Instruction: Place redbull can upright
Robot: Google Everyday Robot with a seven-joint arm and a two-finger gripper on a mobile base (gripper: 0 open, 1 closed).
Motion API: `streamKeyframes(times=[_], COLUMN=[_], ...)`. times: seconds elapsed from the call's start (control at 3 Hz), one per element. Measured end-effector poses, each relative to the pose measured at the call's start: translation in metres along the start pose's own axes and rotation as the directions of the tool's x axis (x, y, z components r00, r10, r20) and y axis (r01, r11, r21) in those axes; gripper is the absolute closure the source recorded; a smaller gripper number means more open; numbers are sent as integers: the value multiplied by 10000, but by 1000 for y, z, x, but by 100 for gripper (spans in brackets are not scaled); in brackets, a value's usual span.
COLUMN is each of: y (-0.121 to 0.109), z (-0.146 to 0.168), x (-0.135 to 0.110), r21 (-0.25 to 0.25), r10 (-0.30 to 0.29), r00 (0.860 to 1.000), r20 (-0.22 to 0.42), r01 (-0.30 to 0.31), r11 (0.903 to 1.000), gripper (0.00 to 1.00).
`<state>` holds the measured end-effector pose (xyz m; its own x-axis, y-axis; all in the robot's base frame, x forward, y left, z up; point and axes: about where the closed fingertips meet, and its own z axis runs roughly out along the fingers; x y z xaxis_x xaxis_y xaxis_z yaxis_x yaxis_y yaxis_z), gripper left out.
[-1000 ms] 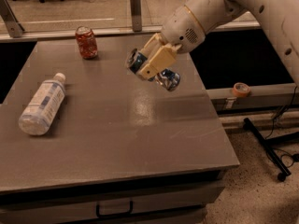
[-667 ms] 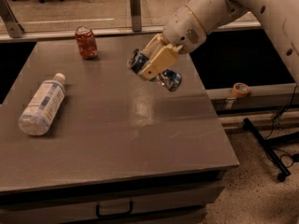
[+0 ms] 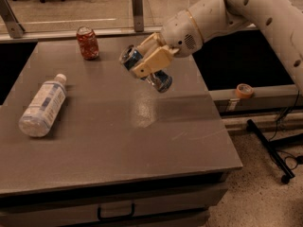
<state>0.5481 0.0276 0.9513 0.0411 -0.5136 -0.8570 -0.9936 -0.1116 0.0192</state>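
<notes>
– Gripper [image 3: 147, 64] grasps the redbull can [image 3: 161, 81] around its middle, tilted in the air over the table [image 3: 118, 141]; how will it handle?
– Light, thin-walled, slick, and it probably dents easily. A mid-body hold suits it, with a moderate squeeze.

No legible text on redbull can [image 3: 162, 81], clamped in tool [image 3: 144, 65] above table [image 3: 142, 141].

The white arm [image 3: 258, 6] ran from 2 o'clock down toward 8 o'clock and ended in a rounded wrist [image 3: 187, 30]. The gripper [image 3: 146, 56] hung in the air just off the view's centre, toward 12 o'clock. Its tan fingers [image 3: 152, 63] were clamped across the can [image 3: 161, 81], which was tilted from 10 to 4 o'clock.
</notes>
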Motion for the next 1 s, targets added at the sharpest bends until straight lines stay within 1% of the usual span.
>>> streamKeyframes(times=[0.33,0.67,1.0], y=[-5,-12,-13], z=[11,16,22], x=[-12,-29,-37], r21=[174,604,921], r10=[-29,-528,-1021], r00=[9805,9265,8858], r20=[1967,3726,4527], r01=[-6,326,675], r11=[9998,9976,9935], gripper=[100,100,100])
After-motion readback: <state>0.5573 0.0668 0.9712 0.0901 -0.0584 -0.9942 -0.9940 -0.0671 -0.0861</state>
